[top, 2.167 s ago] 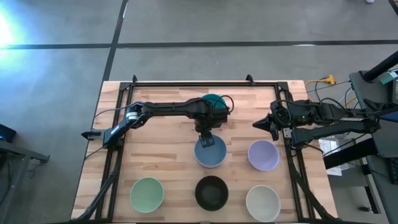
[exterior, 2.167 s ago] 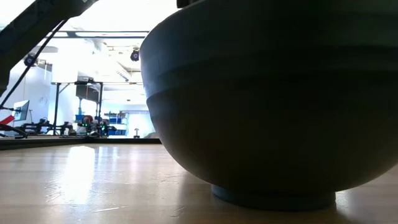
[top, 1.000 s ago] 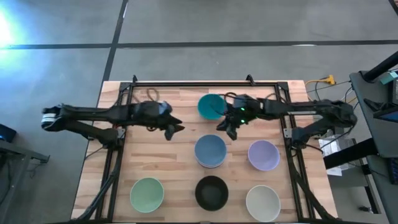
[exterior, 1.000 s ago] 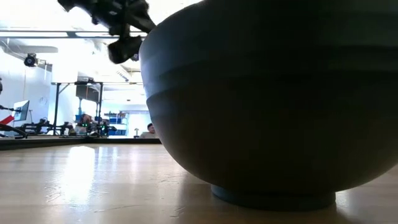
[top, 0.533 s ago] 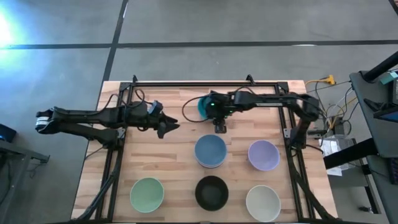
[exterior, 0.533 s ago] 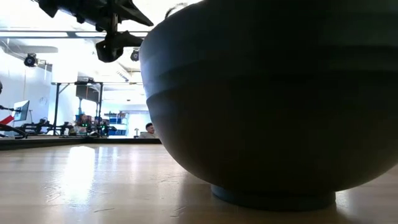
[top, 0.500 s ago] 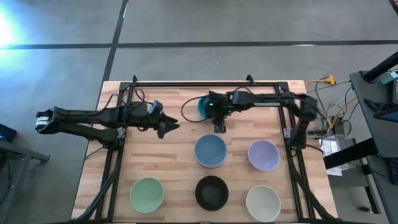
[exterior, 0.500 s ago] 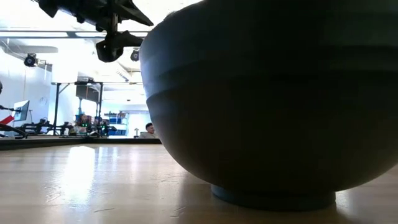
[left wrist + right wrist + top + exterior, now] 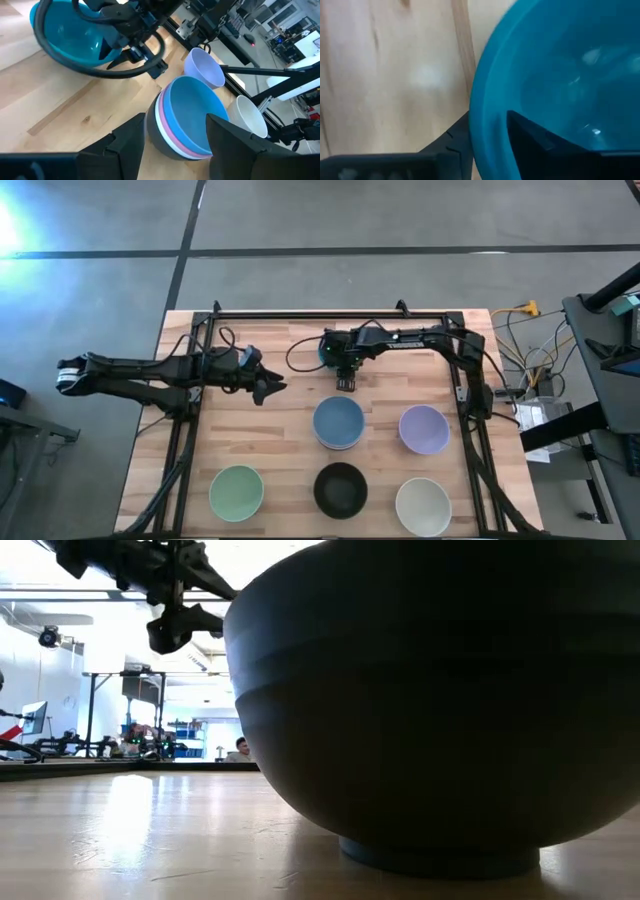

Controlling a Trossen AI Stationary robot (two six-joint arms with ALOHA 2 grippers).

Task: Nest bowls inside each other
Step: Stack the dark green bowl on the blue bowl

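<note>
A teal bowl [image 9: 325, 351] stands at the table's far middle, mostly under my right arm. My right gripper [image 9: 345, 378] points down at its near rim, closing on it. A blue bowl sits nested in a pink one on a stack [image 9: 338, 422] at the table's centre. Lavender [image 9: 424, 429], pale green [image 9: 236, 491], black [image 9: 340, 489] and white [image 9: 422, 505] bowls stand singly on their bases. My left gripper [image 9: 268, 387] hovers open, left of the stack, touching nothing. My right gripper has the teal bowl's rim [image 9: 487, 130] on the bowl's near side between its two fingers. One finger [image 9: 540, 140] is inside the bowl and the other [image 9: 452, 145] outside. The fingers come from above, pointing down. The bowl sits on the table.
A black cable [image 9: 125, 70] loops from the right arm beside the teal bowl. Dark frame rails [image 9: 330, 313] run along the table's far and side edges. In the low view the black bowl [image 9: 430, 700] fills most of the picture. Bare wood lies left of the stack.
My right gripper has moved toward the table's left edge and come over the teal bowl's near rim. My left gripper has drawn back a little toward the left edge. The bowls have stayed where they were.
</note>
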